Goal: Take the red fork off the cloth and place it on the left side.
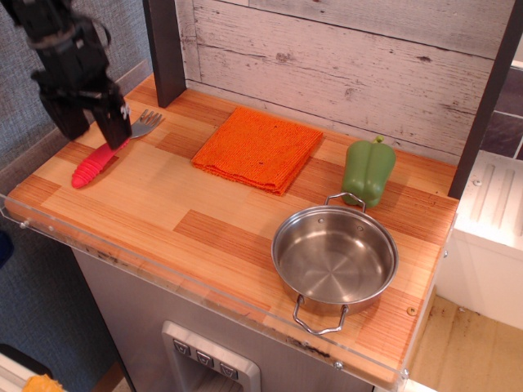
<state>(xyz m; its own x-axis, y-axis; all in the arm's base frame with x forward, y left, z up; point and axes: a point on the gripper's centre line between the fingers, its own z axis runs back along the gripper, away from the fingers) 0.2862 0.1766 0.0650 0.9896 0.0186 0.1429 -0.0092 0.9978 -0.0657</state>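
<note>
— On the left side (57, 196), is the fork (98, 159) down?
— Yes, flat on the wood, well apart from the cloth (257, 149).
— And the gripper (91, 131)?
— Spread above the handle, holding nothing (job looks done; only withdrawal remains).

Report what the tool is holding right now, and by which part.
Nothing. The tool is open, above the red fork, which lies on the wooden countertop left of the cloth.
</note>
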